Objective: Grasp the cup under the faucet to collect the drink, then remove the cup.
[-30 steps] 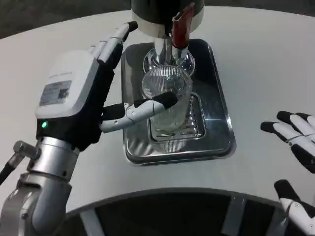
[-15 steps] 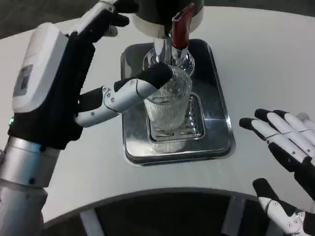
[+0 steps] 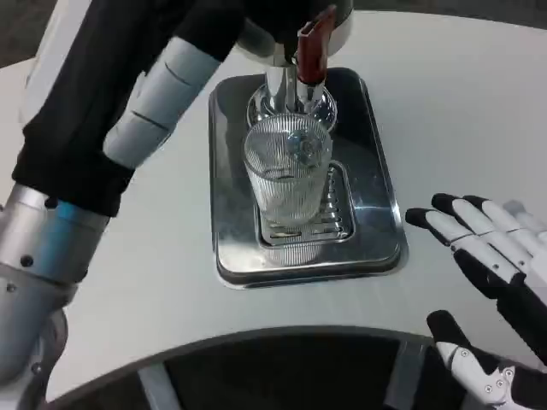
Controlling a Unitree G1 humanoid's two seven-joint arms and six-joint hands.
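— Why is the cup (image 3: 289,181) there?
— It stands on the tray (image 3: 376,213) grate under the faucet (image 3: 313,51), ready to fill. The left hand (image 3: 128,77) reaches up toward the dispenser; its fingers I cannot tell.
— Room?
— The right hand (image 3: 491,256) waits with fingers apart above open counter (image 3: 461,120), holding nothing.

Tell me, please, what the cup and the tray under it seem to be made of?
The cup looks like clear ribbed glass, perhaps hard plastic: the drip grate shows through its fluted wall. The tray looks like polished metal, probably stainless steel: its surface is grey and mirror-like, with bright reflections along the raised rim.
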